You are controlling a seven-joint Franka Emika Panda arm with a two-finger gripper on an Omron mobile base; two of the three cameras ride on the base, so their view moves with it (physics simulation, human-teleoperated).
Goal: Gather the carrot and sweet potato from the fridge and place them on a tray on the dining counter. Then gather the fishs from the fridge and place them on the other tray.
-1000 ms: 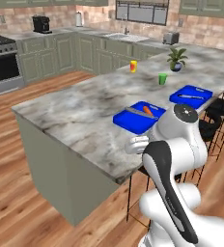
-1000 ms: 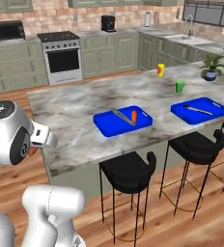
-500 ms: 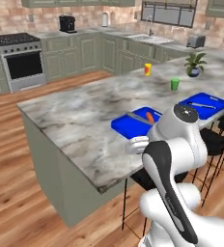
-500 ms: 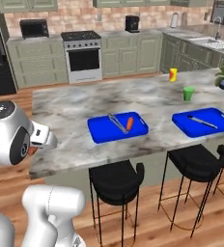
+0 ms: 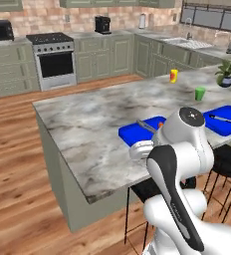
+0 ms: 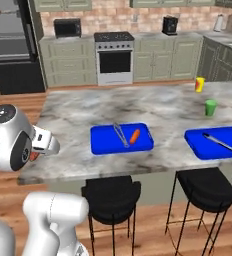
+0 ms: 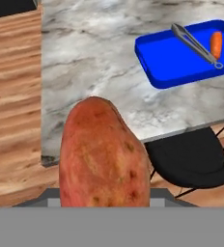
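I am carrying the sweet potato [image 7: 104, 154] clamped in my half-closed pincer [image 6: 38, 150] as the base is swinging me along the dining counter [image 6: 153, 107] edge, bringing closer the blue tray [image 6: 121, 138] where the carrot [image 6: 134, 136] is lying.

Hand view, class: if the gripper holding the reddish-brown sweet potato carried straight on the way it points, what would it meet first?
Probably the grey-white marble dining counter, short of the blue tray holding the orange carrot and metal tongs. The gripper carries the sweet potato; depth is uncertain.
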